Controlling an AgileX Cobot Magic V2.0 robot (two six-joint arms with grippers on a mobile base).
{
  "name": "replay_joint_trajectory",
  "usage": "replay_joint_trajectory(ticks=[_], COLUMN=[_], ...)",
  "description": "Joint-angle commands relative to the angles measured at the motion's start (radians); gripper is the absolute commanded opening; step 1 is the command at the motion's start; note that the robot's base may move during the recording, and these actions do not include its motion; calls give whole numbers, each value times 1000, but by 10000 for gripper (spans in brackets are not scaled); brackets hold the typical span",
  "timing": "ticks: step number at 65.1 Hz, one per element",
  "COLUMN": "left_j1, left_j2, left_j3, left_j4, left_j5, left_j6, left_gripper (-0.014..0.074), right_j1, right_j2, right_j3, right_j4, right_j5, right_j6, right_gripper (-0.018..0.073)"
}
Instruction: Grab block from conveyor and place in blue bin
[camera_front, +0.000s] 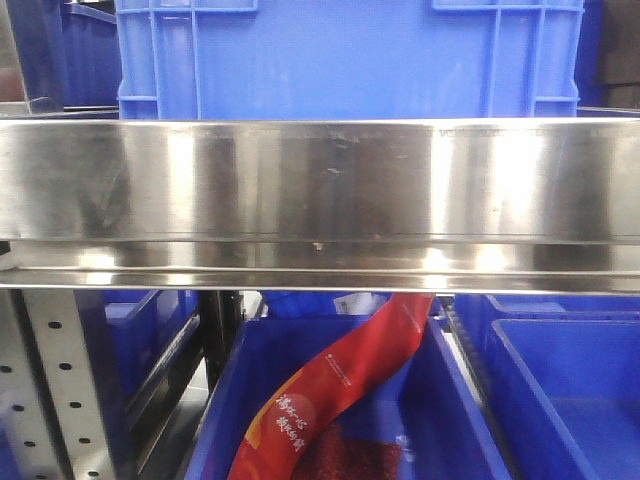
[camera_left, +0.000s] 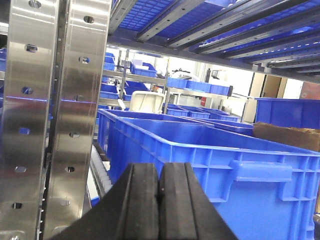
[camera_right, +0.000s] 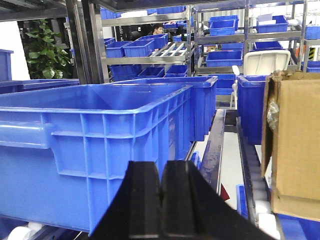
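Observation:
No block and no conveyor show in any view. In the left wrist view my left gripper (camera_left: 159, 167) is shut with nothing in it, its black pads pressed together in front of a large blue bin (camera_left: 240, 165). The right gripper (camera_right: 161, 164) is likewise shut and empty, facing the wall of the same blue bin (camera_right: 90, 130). The front view shows neither gripper, only a blue bin (camera_front: 350, 60) on a shelf above and a lower one (camera_front: 215, 420) holding a red packet (camera_front: 340, 380).
A wide steel shelf beam (camera_front: 320, 200) crosses the front view. A perforated steel upright (camera_left: 55, 115) stands close on the left gripper's left. A cardboard box (camera_right: 295, 140) sits right of the right gripper, beside a roller track (camera_right: 250, 165). More racks of blue bins stand behind.

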Motion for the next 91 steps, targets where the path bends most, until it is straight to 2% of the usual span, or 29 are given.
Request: replay_joint_trajectory(ticks=[1, 6, 11, 29, 33, 36, 91], left_j1=[2, 2, 2, 2, 2, 2, 2], left_j2=[-3, -3, -3, -3, -6, -6, -6], left_j3=[-1, -1, -1, -1, -1, -1, 1], left_j4=[-1, -1, -1, -1, -1, -1, -1], left_j5=[-22, -22, -22, -22, -23, -25, -25], left_j6=[3, 3, 3, 3, 3, 3, 3], left_gripper=[-111, -111, -111, -111, -111, -111, -111], right_j1=[-43, -97, -143, -200, -204, -206, -206], right_j2=[-41, -94, -153, -320, -320, -320, -320], right_j3=[32, 88, 158, 411, 411, 411, 411], right_j4=[0, 29, 79, 59, 59, 59, 59], right_j5=[-11, -30, -46, -111, -151, -119, -119], right_j6=[-73, -164, -164, -162, -151, -149, -149], right_gripper=[-162, -162, -162, -162, -162, -162, -162])
